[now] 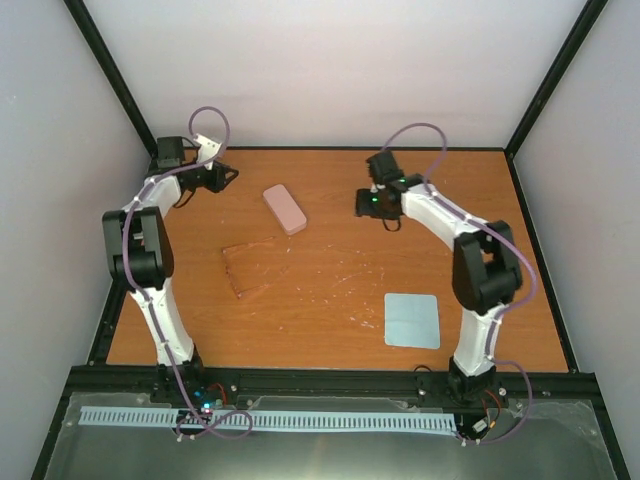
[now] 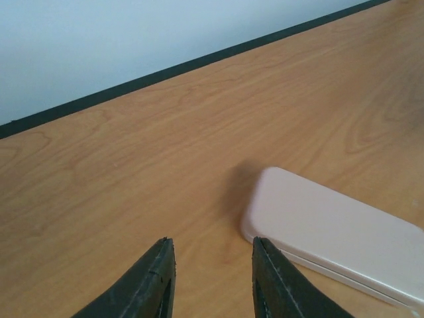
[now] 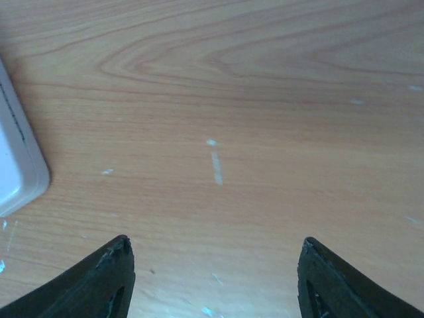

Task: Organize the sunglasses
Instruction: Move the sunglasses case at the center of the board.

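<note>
The sunglasses [image 1: 254, 266] are thin, translucent amber and lie on the wooden table [image 1: 330, 180] left of centre, seen only in the top view. The pink oblong case [image 1: 285, 209] lies closed behind them. My left gripper [image 1: 229, 177] is open and empty, left of the case; in the left wrist view my left gripper [image 2: 212, 244] has the case [image 2: 338, 232] just ahead to the right. My right gripper [image 1: 362, 203] is open and empty, right of the case. In the right wrist view my right gripper [image 3: 214, 243] hangs over bare wood, with a case corner [image 3: 16, 165] at the left edge.
A light blue square cloth [image 1: 412, 320] lies flat at the front right, near the right arm's base. Black frame rails [image 1: 330, 148] border the table at the back and sides. Pale scuff marks [image 3: 216, 165] dot the wood.
</note>
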You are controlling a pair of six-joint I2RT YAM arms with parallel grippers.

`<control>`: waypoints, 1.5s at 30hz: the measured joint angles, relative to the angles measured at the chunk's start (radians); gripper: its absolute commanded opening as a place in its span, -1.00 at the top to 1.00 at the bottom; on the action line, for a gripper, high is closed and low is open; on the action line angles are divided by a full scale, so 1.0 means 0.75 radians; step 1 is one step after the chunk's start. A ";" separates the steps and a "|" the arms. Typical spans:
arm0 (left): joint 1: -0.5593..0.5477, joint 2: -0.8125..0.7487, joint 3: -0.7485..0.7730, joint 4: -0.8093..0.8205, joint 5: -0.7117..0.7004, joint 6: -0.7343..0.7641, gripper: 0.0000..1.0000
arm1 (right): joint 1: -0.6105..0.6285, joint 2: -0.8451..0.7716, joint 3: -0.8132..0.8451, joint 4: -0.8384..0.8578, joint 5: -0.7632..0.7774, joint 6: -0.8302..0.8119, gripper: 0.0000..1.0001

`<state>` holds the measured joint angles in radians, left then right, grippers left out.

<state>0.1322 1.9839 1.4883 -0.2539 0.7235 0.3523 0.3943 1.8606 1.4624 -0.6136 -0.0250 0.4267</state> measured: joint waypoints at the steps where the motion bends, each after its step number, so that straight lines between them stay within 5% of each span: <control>1: -0.001 0.057 0.072 -0.029 -0.009 0.002 0.32 | 0.029 0.055 0.052 -0.010 0.012 -0.007 -0.35; 11: -0.141 0.444 0.518 -0.324 -0.219 0.078 0.32 | 0.161 0.352 0.422 -0.072 0.094 -0.077 -0.29; 24: -0.271 0.506 0.541 -0.396 -0.294 0.147 0.34 | 0.157 0.355 0.456 -0.056 0.090 -0.092 -0.29; 31: -0.291 0.506 0.521 -0.377 -0.263 0.137 0.36 | 0.174 0.428 0.569 -0.073 0.061 -0.126 -0.58; 41: -0.365 0.497 0.473 -0.330 -0.175 0.110 0.40 | 0.228 0.505 0.662 -0.126 0.031 -0.190 -0.65; 43: -0.375 0.495 0.465 -0.333 -0.156 0.109 0.13 | 0.237 0.524 0.682 -0.137 0.025 -0.206 -0.69; 45: -0.380 0.491 0.456 -0.337 -0.150 0.099 -0.49 | 0.251 0.554 0.715 -0.154 0.019 -0.223 -0.70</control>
<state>-0.1532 2.3524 1.8305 -0.5064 0.6109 0.4263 0.5827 2.2761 1.9984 -0.7288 -0.0105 0.2596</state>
